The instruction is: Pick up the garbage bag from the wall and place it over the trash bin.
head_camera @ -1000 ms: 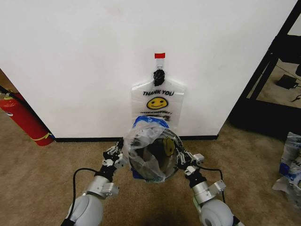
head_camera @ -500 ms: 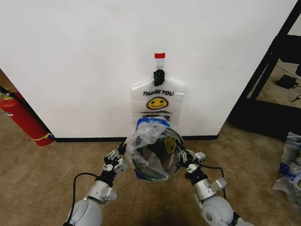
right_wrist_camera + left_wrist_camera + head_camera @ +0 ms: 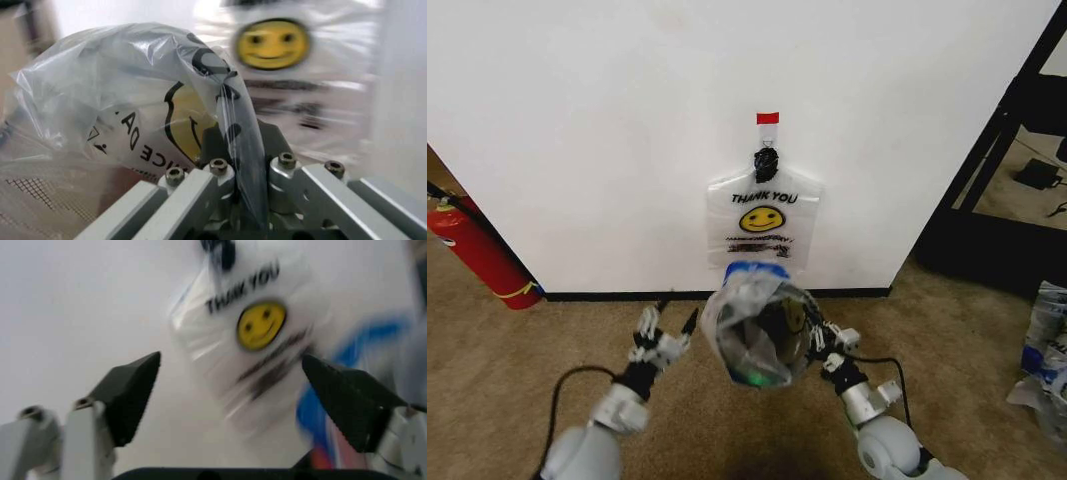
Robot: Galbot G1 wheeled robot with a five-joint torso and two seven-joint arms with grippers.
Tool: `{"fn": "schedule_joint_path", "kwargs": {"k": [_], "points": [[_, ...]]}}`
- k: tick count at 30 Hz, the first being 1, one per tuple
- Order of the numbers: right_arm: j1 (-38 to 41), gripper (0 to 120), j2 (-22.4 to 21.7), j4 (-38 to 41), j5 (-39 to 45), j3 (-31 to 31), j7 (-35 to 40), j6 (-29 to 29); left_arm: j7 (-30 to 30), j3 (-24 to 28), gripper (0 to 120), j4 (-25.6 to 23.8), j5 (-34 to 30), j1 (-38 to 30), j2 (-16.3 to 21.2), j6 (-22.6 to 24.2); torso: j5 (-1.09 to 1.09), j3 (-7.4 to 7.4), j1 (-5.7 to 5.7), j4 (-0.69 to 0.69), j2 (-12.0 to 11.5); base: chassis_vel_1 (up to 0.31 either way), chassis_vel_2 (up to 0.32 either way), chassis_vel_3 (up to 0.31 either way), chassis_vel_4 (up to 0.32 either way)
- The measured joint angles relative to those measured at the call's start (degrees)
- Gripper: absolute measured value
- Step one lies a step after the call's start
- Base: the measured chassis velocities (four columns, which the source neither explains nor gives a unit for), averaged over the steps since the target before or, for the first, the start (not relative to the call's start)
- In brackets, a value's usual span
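The see-through garbage bag point(image 3: 752, 315) is draped over the trash bin point(image 3: 762, 362), whose black mesh point(image 3: 27, 200) shows through the plastic. On the bag's right rim my right gripper point(image 3: 815, 337) is shut on a fold of plastic point(image 3: 230, 145). My left gripper point(image 3: 667, 322) is open, left of the bin and apart from the bag; its black pads point(image 3: 130, 392) stand wide. Another smiley "THANK YOU" bag point(image 3: 762, 222) hangs from the black hook point(image 3: 766, 160) on the white wall point(image 3: 607, 150), under a red tape tab point(image 3: 767, 118).
A red fire extinguisher point(image 3: 477, 250) leans at the wall's left end. A black shelf frame point(image 3: 997, 150) stands at the right, with loose plastic bags point(image 3: 1047, 350) on the carpet beside it. Open carpet lies to the left of the bin.
My left gripper has let go of the bag's left rim, opened and swung away to the left. The right gripper keeps its hold, and the bag sits a little lower around the bin.
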Motion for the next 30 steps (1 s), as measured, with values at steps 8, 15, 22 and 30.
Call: {"fn": "schedule_joint_path", "kwargs": {"k": [8, 15, 22, 30], "points": [[1.1, 0, 0.0, -4.7, -5.4, -0.6, -0.1, 1.5, 0.1, -2.6, 100, -2.4, -7.7, 3.2, 3.8, -3.6, 0.0, 0.0, 0.0, 0.03, 0.0, 0.0, 0.0, 0.0, 0.0], [0.1, 0, -2.7, -9.0, -14.0, 0.9, -14.4, 7.4, 3.2, -1.0, 100, -6.2, -40.9, -5.2, 14.7, -2.2, 0.01, 0.0, 0.0, -0.02, 0.0, 0.0, 0.0, 0.0, 0.0], [0.9, 0, -3.9, -10.8, -16.1, 2.1, -22.8, 9.8, 16.9, 0.7, 89, -2.5, -66.5, -9.1, 20.6, -2.6, 0.0, 0.0, 0.0, 0.02, 0.0, 0.0, 0.0, 0.0, 0.0], [2.1, 0, -5.6, -11.1, -16.1, 3.5, -28.4, 10.4, 30.6, 1.7, 63, 3.5, -69.6, -12.2, 22.8, 2.1, 0.0, 0.0, 0.0, 0.0, 0.0, 0.0, 0.0, 0.0, 0.0]]}}
